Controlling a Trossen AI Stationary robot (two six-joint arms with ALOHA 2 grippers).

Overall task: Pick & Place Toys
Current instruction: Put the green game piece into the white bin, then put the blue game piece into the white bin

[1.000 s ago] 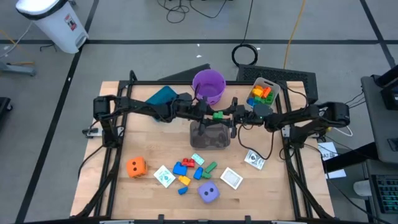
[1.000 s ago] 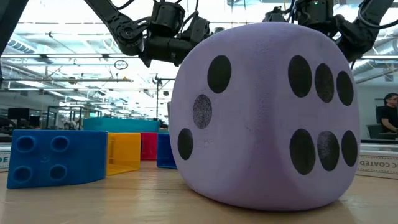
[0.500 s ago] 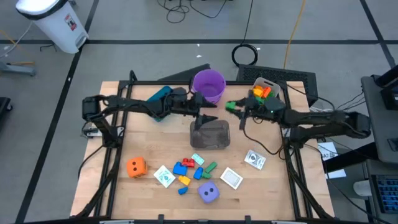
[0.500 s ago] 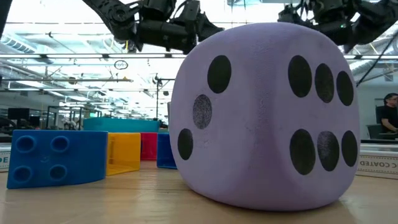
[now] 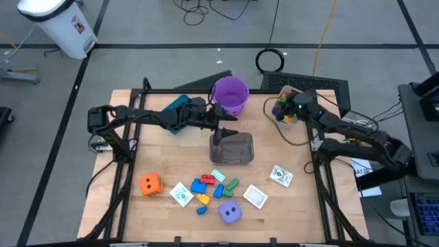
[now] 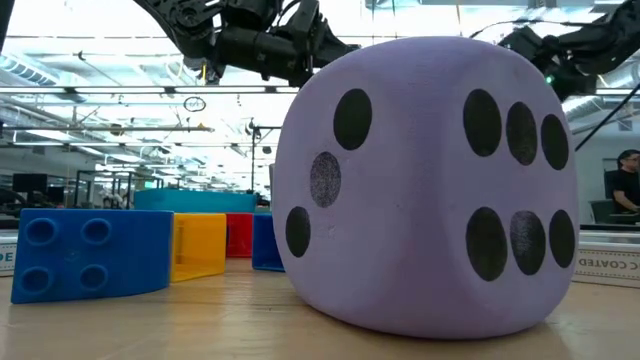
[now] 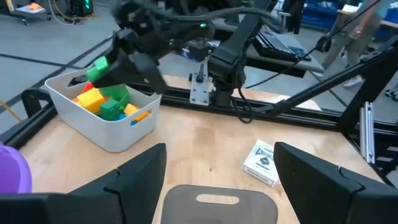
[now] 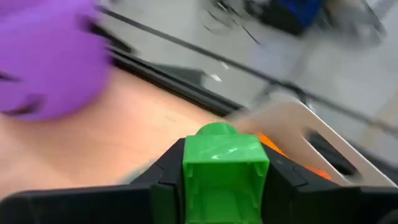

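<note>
My right gripper (image 5: 280, 110) is shut on a green block (image 8: 224, 163) and hangs over the white bin (image 7: 106, 124) of colored blocks at the table's far right. My left gripper (image 5: 230, 127) stands open and holds nothing, high above the far rim of the clear tub (image 5: 232, 148) at mid-table. Near the front edge lie loose blocks (image 5: 208, 189), an orange die (image 5: 149, 183), a purple die (image 5: 230, 213) and white cards (image 5: 255, 197). All of them rest flat on the table. My right gripper pinches the green block's two opposite side walls (image 8: 188, 167) between its two fingers. The block's studded end (image 8: 216, 130) points away from the wrist. The block is lifted clear, above the white bin's open top (image 7: 93, 93).
A purple bucket (image 5: 230, 94) stands at the far edge, with a teal bin (image 5: 180, 106) to its left under my left arm. One card (image 5: 281, 175) lies at the right. In the low view the purple die (image 6: 430, 190) hides most of the table.
Both grippers met at the green block above the clear tub. My left gripper opened, let go of it and rose a little. My right gripper kept the block, swung toward the table's far right and tipped downward. It now holds the block over the white bin.
</note>
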